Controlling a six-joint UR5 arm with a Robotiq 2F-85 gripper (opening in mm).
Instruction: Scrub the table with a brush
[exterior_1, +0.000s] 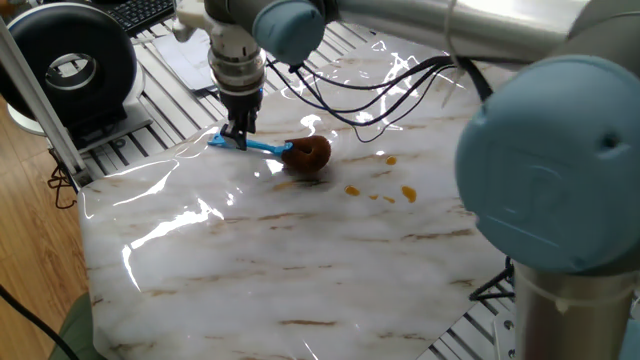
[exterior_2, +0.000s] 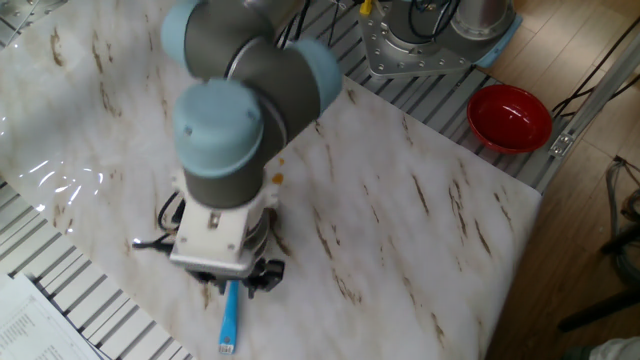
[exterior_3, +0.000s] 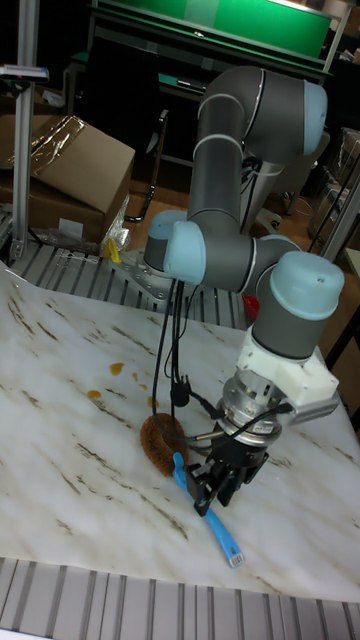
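The brush lies flat on the white marble table, its fuzzy brown head to the right and its thin blue handle pointing left. My gripper is down at the handle's left part, open, with a finger on each side of it. In the other fixed view the gripper straddles the blue handle, and the arm hides the head. The tall view shows the gripper over the handle, just right of the brown head.
Small orange-brown stains dot the table right of the brush head. A black round device stands beyond the table's left corner on the ribbed frame. A red bowl sits off the table's far corner. Cables trail from the arm.
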